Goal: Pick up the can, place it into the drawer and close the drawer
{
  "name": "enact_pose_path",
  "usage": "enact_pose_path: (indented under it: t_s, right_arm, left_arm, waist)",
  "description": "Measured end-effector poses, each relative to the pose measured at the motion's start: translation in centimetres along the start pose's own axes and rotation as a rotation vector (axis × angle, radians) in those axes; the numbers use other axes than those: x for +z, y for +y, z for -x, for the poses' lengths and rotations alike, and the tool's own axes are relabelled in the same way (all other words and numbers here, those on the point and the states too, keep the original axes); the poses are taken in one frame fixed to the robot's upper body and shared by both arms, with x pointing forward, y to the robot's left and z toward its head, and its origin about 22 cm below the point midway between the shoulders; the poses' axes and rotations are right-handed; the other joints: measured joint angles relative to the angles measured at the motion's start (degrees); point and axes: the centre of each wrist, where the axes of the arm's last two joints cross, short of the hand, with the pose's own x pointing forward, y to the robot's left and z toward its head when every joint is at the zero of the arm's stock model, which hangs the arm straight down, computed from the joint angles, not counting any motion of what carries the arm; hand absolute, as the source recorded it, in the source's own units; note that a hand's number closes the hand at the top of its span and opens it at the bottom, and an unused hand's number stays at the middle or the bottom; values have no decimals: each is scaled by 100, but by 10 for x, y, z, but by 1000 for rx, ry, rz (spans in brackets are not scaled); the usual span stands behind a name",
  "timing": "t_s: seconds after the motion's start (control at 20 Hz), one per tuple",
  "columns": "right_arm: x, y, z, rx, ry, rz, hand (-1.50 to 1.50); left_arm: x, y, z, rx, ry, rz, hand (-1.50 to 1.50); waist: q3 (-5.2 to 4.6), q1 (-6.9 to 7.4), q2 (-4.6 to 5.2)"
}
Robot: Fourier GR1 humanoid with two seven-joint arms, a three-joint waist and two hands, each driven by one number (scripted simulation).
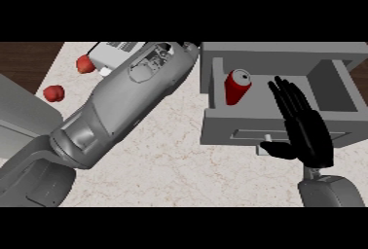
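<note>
Head view shows the can (237, 86) standing inside the open drawer (237, 127), in its left part, close by the left wall. The can is red with a silver top. No writing on its side can be read.

The drawer is a plain grey box pulled out toward the robot, with its front panel nearest the view's lower edge and a small pale handle (267, 138) on that panel. The right hand (305, 127) lies over the drawer's front and the right part of its inside. It is released, holding nothing, with straight fingers pointing up the view and the thumb out to the left, just beside the handle. Whether the palm touches the panel cannot be told. The can stands apart from it, to the left of the fingertips. The right forearm (330, 192) comes in from the lower right.

The counter (179, 160) is pale stone with faint reddish veining. Dark wood (25, 58) shows beyond it at the upper left.

The left forearm (122, 107) crosses the counter slantwise from the lower left to the top centre. Its far end meets the view's top edge, so the left hand is cut off from sight. Beside the forearm, at the top, sits a white box (115, 52) with grey printing too small to read, partly covered by the arm. Two small red things (86, 63) (54, 93) lie near it on the counter, too blurred to name. A grey block (22, 114) fills the left edge.
</note>
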Motion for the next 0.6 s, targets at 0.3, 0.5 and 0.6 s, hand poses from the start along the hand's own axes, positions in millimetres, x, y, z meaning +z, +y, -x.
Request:
enact_pose_path:
  t_s: [0.3, 0.5, 0.6]
  right_arm:
    - [-24, 20, 15, 58, 4, 47, -150]
    - [-37, 31, 24, 119, 10, 71, -150]
    - [-45, 35, 28, 141, 18, 79, -150]
  left_arm:
    - [-1, 29, 4, -4, 0, -14, -150]
    - [3, 42, 2, -10, 3, -6, -150]
    - [2, 52, -1, -8, 7, -4, -150]
  waist:
    - [-78, 68, -63]
    - [-123, 122, -102]
    - [-131, 152, -104]
